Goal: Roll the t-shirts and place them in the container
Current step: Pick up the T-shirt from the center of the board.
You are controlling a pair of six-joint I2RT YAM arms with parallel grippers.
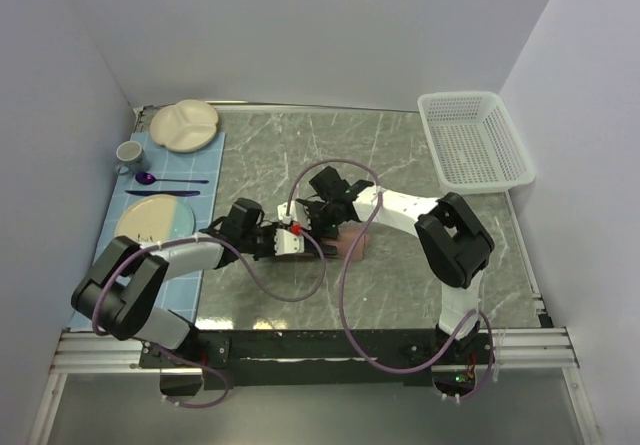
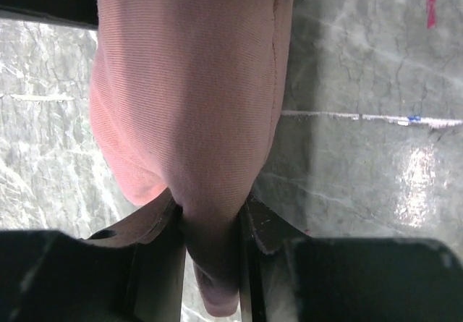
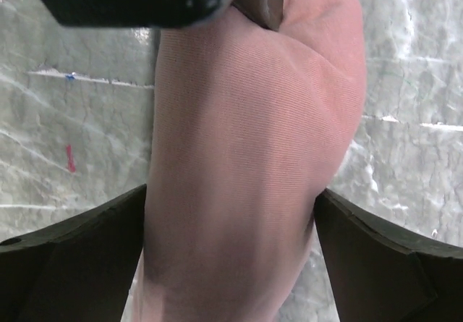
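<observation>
T-shirt (image 2: 188, 105) bundled mid table (image 1: 400, 155), bare stone either side; left gripper (image 2: 210, 217) pinches its edge, right gripper (image 3: 231, 195) wide astride it

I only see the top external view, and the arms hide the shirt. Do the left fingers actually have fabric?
Observer: Yes. In the left wrist view the left fingers pinch a fold of the pink t-shirt.
Operator: And the right side?
Observer: The right fingers stand wide apart, one on each side of the bunched shirt. I cannot tell whether they press it.
Operator: Any print showing?
Observer: No, both wrist views show only plain pink fabric.
</observation>
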